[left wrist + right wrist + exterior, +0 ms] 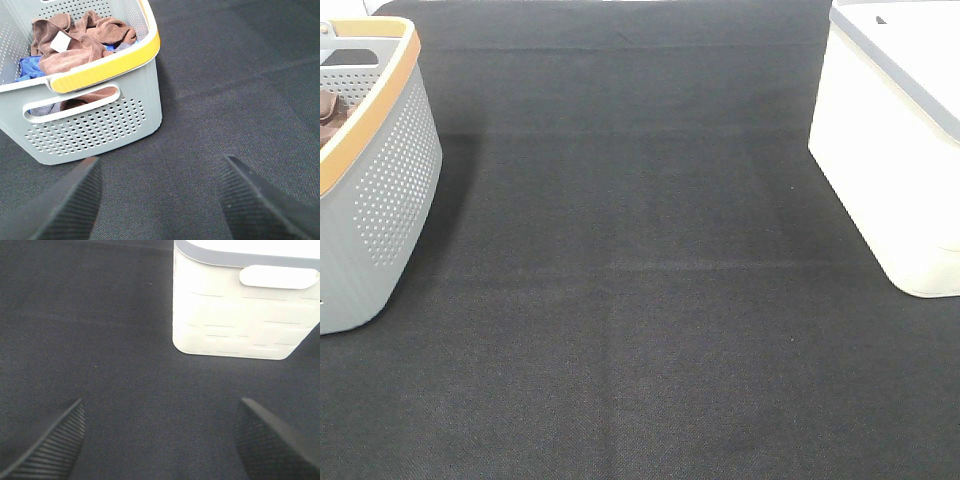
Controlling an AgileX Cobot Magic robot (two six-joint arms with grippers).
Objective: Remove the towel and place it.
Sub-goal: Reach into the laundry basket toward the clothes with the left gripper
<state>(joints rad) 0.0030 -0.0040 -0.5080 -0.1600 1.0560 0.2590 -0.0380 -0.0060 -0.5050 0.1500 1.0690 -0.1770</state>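
Two ribbed claws, left claw [160, 161] and right claw [161, 402], spread empty; crumpled fuzzy towel [92, 42] in perforated grey basket [100, 132].

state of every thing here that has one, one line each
basket: upright, open top, holding cloths
towel: crumpled in the basket, tag showing, not gripped
blue cloth: bunched in the basket beside the towel
white bin: upright, inside not visible
left gripper: open, empty, outside the basket
right gripper: open, empty, apart from the white bin

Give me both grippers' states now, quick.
Left gripper: open, holding nothing.
Right gripper: open, holding nothing.
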